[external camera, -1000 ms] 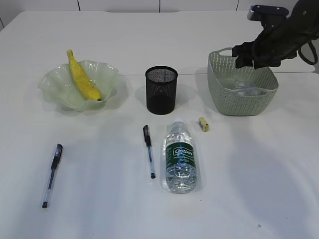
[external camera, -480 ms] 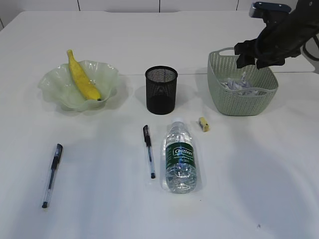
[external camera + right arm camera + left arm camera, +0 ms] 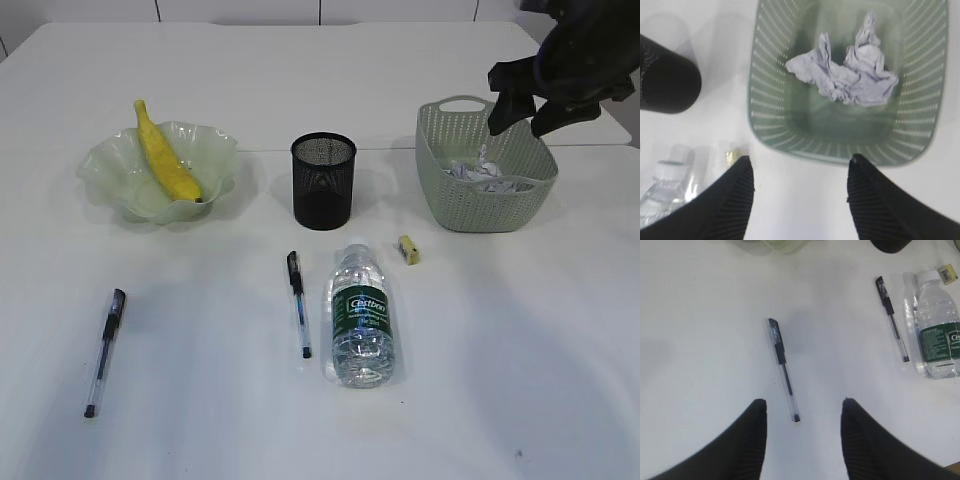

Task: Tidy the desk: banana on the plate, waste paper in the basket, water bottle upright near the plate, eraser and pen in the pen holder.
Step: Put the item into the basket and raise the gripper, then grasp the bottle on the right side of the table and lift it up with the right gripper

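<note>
On the white desk [image 3: 200,420], waste paper [image 3: 847,77] lies in the basket [image 3: 440,190] beneath the wide, empty right claw [image 3: 530,108].

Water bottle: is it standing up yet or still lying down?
Lying down. The water bottle rests on its side on the desk, cap toward the pen holder, label facing up, between a pen and the eraser.

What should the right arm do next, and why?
Probably move to the water bottle: the waste paper already lies in the basket, the right gripper is open and empty above it, and the bottle lies flat on the desk.
</note>
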